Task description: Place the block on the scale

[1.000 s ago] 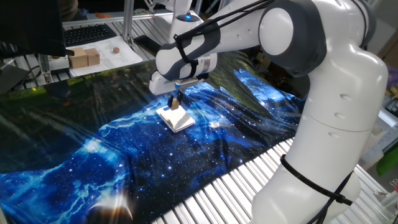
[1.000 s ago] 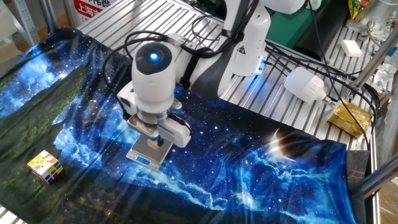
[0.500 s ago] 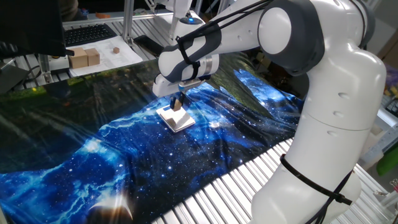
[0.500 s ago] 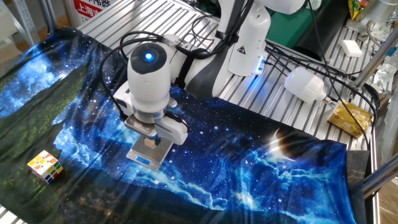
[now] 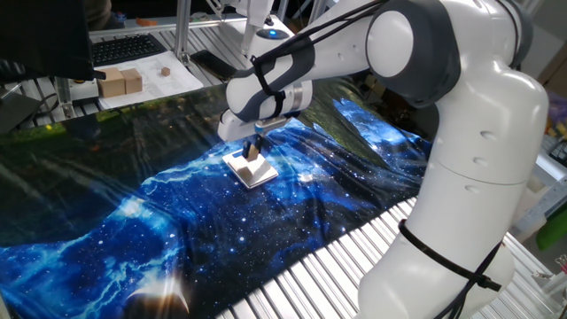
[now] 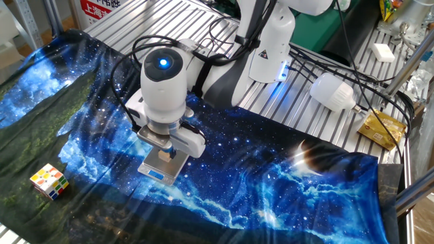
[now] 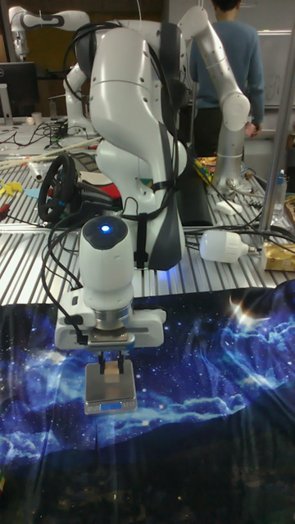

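On the blue galaxy-print cloth in one fixed view, the two-finger gripper hangs just over the small flat white square scale, w/ the tiny light-tan wooden block between its fingers, right at the plate. Two larger pale wooden blocks lie side by side at the back.

In the other fixed view the gripper hides only a small part of the scale; one multicoloured puzzle cube lies apart.

In the tall fixed view the block is right at the scale, jaws either side, can't tell if they're pinching it or slightly spread.

Risk, as a judgement: lifting off-vertical after release could let a finger nudge the block off the plate
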Robot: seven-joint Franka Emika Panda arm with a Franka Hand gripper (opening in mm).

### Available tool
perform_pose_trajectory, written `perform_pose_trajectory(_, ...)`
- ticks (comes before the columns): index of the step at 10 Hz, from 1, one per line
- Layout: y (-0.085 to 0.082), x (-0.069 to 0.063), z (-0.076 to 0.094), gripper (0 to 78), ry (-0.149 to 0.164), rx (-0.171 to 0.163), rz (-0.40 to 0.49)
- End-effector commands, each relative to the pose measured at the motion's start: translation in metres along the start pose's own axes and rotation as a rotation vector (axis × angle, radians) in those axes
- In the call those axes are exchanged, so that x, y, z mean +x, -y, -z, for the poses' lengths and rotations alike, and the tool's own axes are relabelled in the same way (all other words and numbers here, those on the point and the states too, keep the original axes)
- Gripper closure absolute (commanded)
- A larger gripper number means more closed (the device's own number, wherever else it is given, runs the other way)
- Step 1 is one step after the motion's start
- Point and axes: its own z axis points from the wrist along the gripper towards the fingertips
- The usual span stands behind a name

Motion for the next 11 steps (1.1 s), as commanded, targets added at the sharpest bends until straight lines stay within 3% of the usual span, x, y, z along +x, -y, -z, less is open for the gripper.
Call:
perform_pose_trajectory(1, -0.0015, 0.0001, -0.0084, 76.4, 0.008, -0.003, -0.005)
perform_pose_trajectory(11, 0.0009, 0.0022, -0.0175, 76.4, 0.02, 0.002, -0.03)
